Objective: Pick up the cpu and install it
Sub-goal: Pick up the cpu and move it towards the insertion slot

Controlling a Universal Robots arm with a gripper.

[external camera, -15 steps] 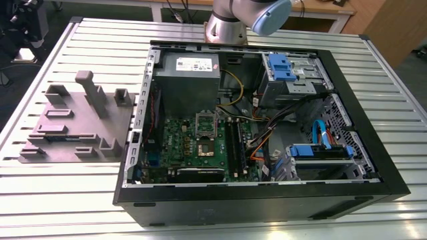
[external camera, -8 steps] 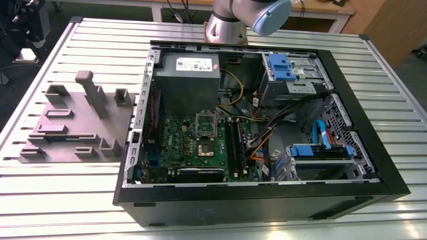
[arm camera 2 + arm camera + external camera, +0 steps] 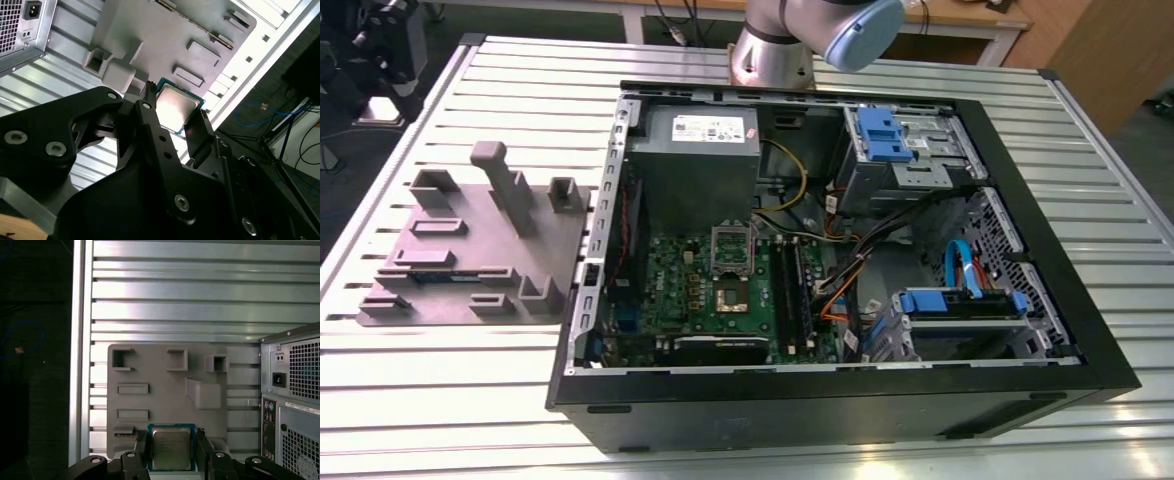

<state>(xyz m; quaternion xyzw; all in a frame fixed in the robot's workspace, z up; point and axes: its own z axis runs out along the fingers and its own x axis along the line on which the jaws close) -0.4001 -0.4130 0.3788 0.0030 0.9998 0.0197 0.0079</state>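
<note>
- The gripper [image 3: 172,438] had its jaws closed to a narrow gap on the cpu [image 3: 171,450]. One black finger [image 3: 142,444] sat on each of two opposite edges, and nothing else was in the grasp.
- In both wrist views the cpu sat between the fingertips with its silver top facing the camera, over the grey fixture tray [image 3: 165,390].
- I judged it was lifted clear of the tray, though I couldn't see a gap under it.
- In the exterior view the tray [image 3: 467,270] lay at the exterior view's left, on the slatted table [image 3: 454,400]. The open computer case [image 3: 1067,330] was in the middle of the frame.
- The socket [image 3: 730,297] was on the motherboard [image 3: 680,290], lower centre inside the case, with its load plate [image 3: 731,243] apparently flipped up just above it in frame.
- Risk: the hold is on thin edges only, so a jolt could tilt or drop the chip.
- Risk: any rotation or offset at the socket could bend its contacts.
- Risk: the raised plate, the memory sticks [image 3: 787,285] and the orange cables [image 3: 834,290] crowd the socket, so the fingers could snag on them.
</note>
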